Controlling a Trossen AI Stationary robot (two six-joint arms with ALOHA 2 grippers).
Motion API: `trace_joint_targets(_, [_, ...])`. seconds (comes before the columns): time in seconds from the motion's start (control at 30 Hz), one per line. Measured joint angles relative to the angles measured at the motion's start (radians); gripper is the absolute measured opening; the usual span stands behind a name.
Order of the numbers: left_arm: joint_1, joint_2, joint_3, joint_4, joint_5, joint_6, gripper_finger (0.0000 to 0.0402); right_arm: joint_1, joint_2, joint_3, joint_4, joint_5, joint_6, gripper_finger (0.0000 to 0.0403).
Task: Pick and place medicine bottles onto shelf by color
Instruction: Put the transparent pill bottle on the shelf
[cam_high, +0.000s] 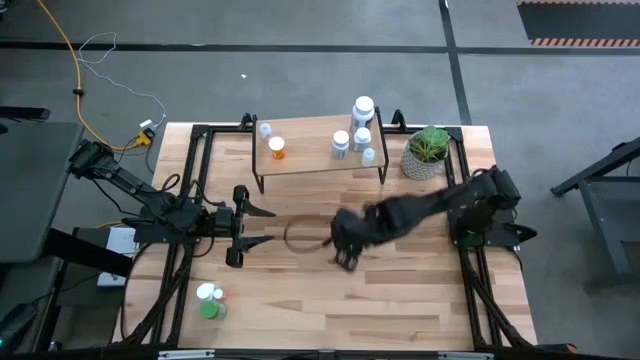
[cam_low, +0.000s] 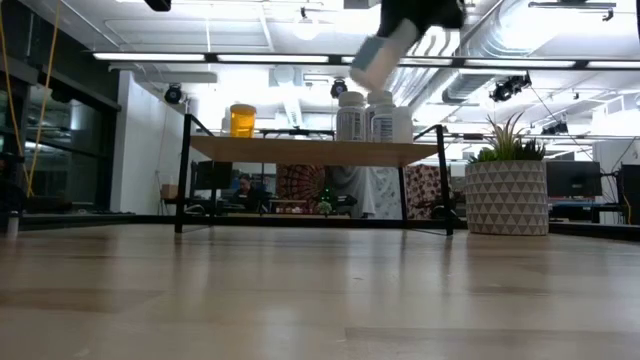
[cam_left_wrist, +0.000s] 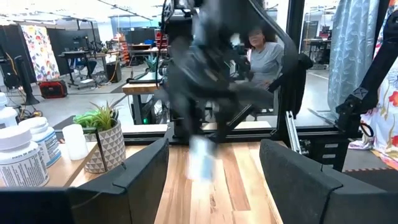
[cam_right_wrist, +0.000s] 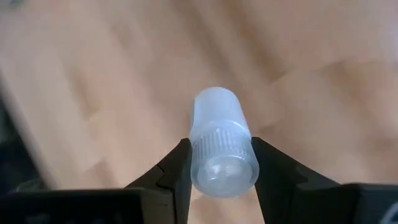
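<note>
Six bottles stand on the shelf (cam_high: 310, 160); my right gripper (cam_right_wrist: 219, 163) carries a white bottle (cam_right_wrist: 219, 146), my left gripper (cam_high: 252, 226) waits wide, three bottles remain.

Bare board shows mid-shelf (cam_high: 310, 160), between the orange bottle (cam_high: 277, 147) and 4 white bottles (cam_high: 355, 135); plant (cam_high: 427, 152) flanks its right end.

The right pincer (cam_low: 400, 35) is cut off at the top edge, its white bottle (cam_low: 372, 62) motion-blurred.
</note>
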Motion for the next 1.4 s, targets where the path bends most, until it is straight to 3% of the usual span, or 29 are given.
trace_joint_targets(0.13, [0.000,0.000,0.000,0.000,0.000,0.000,0.0243,-0.103,-0.002,0.156,-0.179,0.141,-0.005,0.0119])
trace_joint_targets(0.23, [0.000,0.000,0.000,0.000,0.000,-0.001,0.0243,-0.193,-0.001,0.221,-0.244,0.175,-0.003,0.0119])
trace_joint_targets(0.6, [0.000,0.000,0.000,0.000,0.000,0.000,0.0243,-0.494,0.018,0.242,-0.329,-0.015,0.002,0.0119])
trace_joint_targets(0.8, [0.000,0.000,0.000,0.001,0.000,0.000,0.0243,-0.556,0.048,0.242,-0.316,-0.038,-0.002,0.0119])
trace_joint_targets(1.4, [0.000,0.000,0.000,0.007,0.000,0.000,0.0243,-0.597,0.138,0.242,-0.295,-0.052,-0.032,0.0133])
